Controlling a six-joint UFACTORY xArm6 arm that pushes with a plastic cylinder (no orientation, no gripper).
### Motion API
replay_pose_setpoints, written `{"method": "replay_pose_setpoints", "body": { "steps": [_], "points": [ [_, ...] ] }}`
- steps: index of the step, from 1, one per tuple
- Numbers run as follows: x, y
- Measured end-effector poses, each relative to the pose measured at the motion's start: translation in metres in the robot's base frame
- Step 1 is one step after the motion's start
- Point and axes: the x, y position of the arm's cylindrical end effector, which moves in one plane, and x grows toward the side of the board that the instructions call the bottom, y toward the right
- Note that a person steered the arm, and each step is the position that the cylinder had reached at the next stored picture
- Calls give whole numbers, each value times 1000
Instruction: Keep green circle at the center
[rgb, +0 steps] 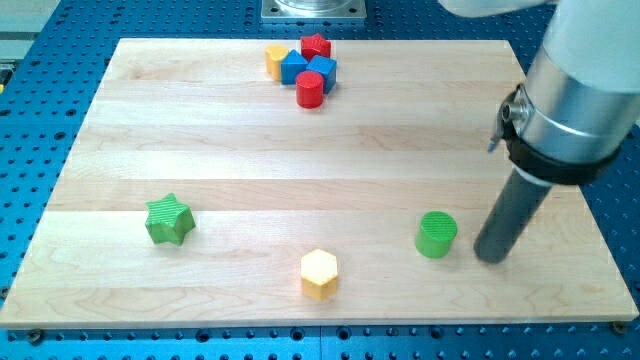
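Observation:
The green circle (436, 234) is a short green cylinder lying on the wooden board (300, 160) at the view's lower right, well right of and below the board's middle. My tip (490, 258) rests on the board just to the right of the green circle, a small gap apart from it. The dark rod rises from the tip toward the view's upper right into the arm's silver body.
A green star (168, 220) lies at the lower left. A yellow hexagon (319, 273) lies near the bottom edge. At the top centre sits a cluster: a yellow block (276, 61), two blue blocks (294, 67) (322, 70), a red block (316, 45), a red cylinder (310, 90).

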Motion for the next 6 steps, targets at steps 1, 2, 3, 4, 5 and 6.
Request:
{"method": "replay_pose_setpoints", "body": {
  "steps": [1,2,3,4,5,6],
  "points": [
    [42,-4],
    [2,-17],
    [-81,-73],
    [-104,-79],
    [-71,-2],
    [40,-4]
  ]
}}
